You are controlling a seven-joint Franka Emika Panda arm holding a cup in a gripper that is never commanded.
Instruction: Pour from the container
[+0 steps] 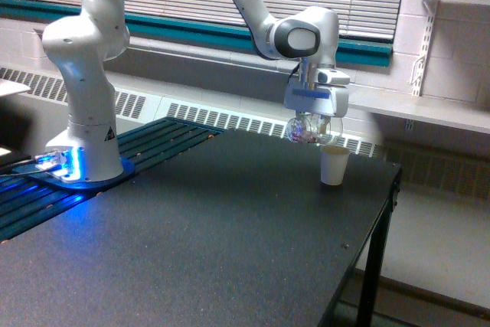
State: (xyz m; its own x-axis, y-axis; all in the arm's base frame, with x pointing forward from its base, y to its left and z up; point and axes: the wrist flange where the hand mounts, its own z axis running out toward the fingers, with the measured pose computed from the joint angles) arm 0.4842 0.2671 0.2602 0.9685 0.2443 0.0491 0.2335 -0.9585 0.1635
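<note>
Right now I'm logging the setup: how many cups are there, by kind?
Clear cup, held in the gripper: 1
White paper cup, on the table: 1
Total: 2
</note>
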